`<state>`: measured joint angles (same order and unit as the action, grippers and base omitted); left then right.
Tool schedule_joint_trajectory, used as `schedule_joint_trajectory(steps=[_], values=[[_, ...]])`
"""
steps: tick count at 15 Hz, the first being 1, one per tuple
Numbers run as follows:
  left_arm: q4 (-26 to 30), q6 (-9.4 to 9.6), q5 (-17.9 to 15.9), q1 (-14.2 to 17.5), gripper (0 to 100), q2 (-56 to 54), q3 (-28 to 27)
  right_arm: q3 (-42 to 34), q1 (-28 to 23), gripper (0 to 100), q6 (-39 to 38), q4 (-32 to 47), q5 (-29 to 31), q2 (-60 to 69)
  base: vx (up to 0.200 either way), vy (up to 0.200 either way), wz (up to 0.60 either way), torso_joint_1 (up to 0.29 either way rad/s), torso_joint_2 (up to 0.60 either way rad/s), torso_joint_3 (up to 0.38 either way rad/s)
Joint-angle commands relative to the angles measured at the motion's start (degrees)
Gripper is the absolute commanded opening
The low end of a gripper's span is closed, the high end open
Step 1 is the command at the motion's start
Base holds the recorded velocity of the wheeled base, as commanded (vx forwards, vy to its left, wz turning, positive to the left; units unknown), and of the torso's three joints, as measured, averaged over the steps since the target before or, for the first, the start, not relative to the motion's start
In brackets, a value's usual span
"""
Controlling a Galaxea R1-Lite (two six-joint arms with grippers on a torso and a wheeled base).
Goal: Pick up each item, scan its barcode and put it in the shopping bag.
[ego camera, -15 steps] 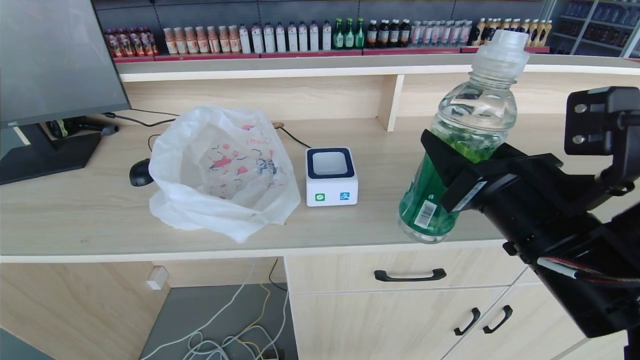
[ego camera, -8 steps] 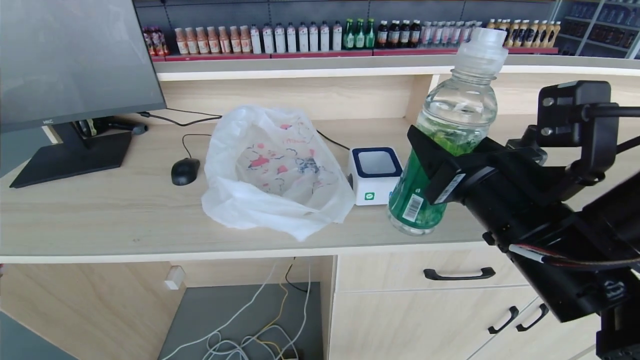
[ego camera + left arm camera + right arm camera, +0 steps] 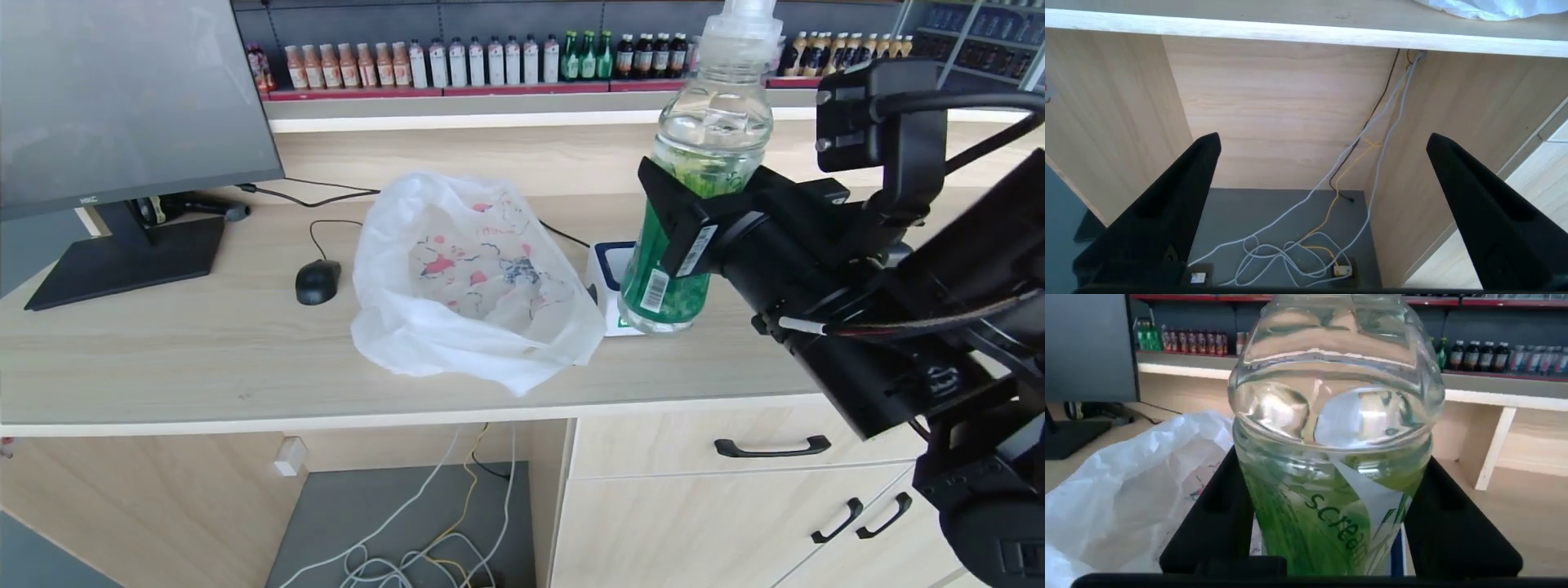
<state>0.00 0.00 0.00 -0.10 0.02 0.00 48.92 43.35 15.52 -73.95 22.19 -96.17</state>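
Observation:
My right gripper (image 3: 692, 219) is shut on a clear bottle (image 3: 700, 188) with a green label and a white cap, held upright above the counter. The bottle's barcode (image 3: 654, 291) faces the head camera. The bottle hangs just in front of the white scanner (image 3: 605, 265) and hides most of it. Left of the scanner, the white shopping bag (image 3: 473, 286) lies open on the counter. In the right wrist view the bottle (image 3: 1336, 449) sits between the black fingers (image 3: 1212, 518), with the bag (image 3: 1127, 486) behind. My left gripper (image 3: 1319, 216) hangs open below the counter's edge.
A monitor (image 3: 122, 90) stands at the back left with a black mouse (image 3: 317, 282) beside the bag. Cables (image 3: 424, 531) lie on the floor under the counter. Drawers with black handles (image 3: 771, 447) are below on the right. A shelf of bottles (image 3: 506, 61) runs behind.
The head camera has shifted. My right gripper has carried the bottle left and up, from right of the scanner to in front of it. The bag stays where it was.

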Motion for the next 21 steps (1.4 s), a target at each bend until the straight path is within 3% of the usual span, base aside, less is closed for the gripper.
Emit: schedule_joint_trajectory(steps=[1,5,8,15,21], values=[[0.0,0.0,0.0,0.01,100,-0.02,0.0,7.94,-2.04,0,4.08,0.21,-5.14,-5.78,0.0,0.0,0.0,0.0,0.0,0.0],[0.0,0.0,0.0,0.01,100,-0.02,0.0,17.09,-6.44,0,10.23,-0.06,-16.83,-11.32,0.0,0.0,0.0,0.0,0.0,0.0],[0.0,0.0,0.0,0.01,100,-0.02,0.0,19.28,-9.86,0,14.01,-6.3,-27.9,-15.1,0.0,0.0,0.0,0.0,0.0,0.0],[0.0,0.0,0.0,0.01,100,-0.02,0.0,19.28,-13.38,0,23.24,-10.34,-42.49,-18.97,0.0,0.0,0.0,0.0,0.0,0.0],[0.0,0.0,0.0,0.01,100,-0.02,0.0,19.99,-14.7,0,28.16,-14.12,-50.14,-23.1,0.0,0.0,0.0,0.0,0.0,0.0]])
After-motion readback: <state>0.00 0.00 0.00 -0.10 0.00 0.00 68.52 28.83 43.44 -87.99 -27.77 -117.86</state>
